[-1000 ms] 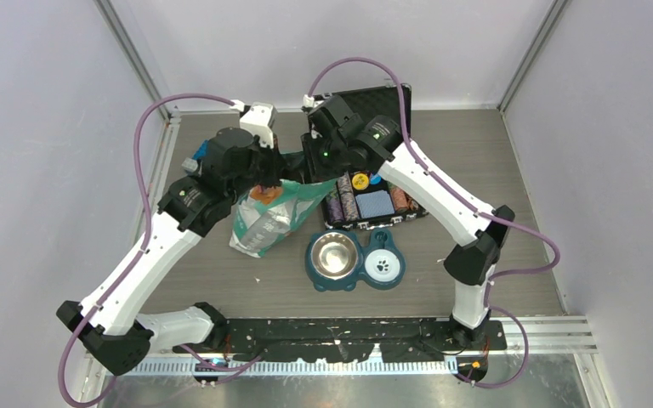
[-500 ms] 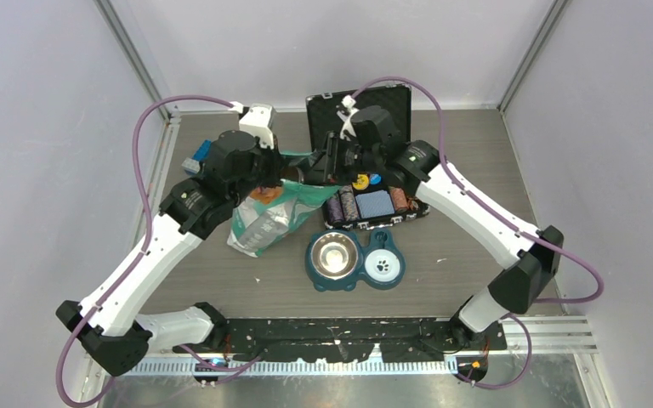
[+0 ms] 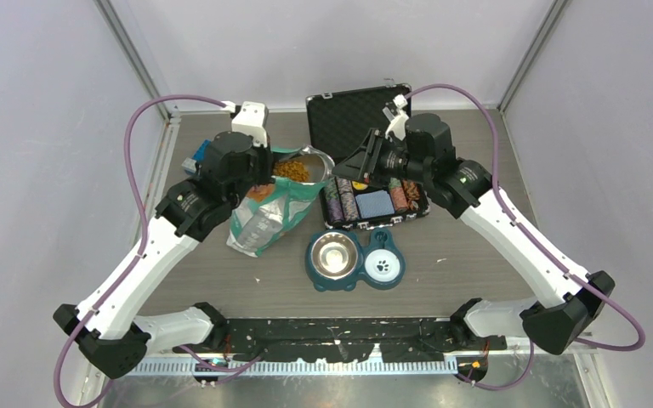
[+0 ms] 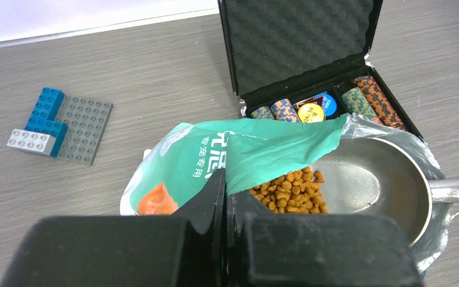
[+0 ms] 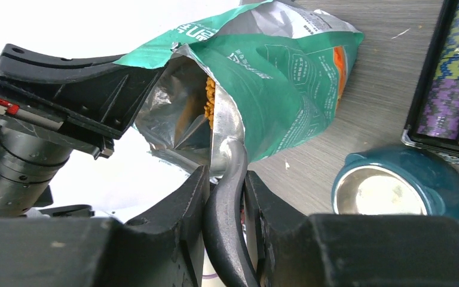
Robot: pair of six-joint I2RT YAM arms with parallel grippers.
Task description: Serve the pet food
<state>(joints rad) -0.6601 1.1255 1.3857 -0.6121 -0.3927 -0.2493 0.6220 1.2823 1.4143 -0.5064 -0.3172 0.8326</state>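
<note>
Left wrist view: pet food (image 4: 287, 191) just beyond left claw (image 4: 226, 186), inside bag (image 4: 263, 152)

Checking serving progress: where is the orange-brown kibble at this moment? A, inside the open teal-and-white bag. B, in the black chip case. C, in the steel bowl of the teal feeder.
A: the orange-brown kibble sits heaped inside the mouth of the teal-and-white bag, in the metal scoop.

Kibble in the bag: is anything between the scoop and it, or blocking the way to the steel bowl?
Nothing visible. The scoop, held by the right gripper, sits in the bag mouth with the kibble in it; the left gripper pinches the flap aside. Bare table runs from bag to steel bowl.
</note>
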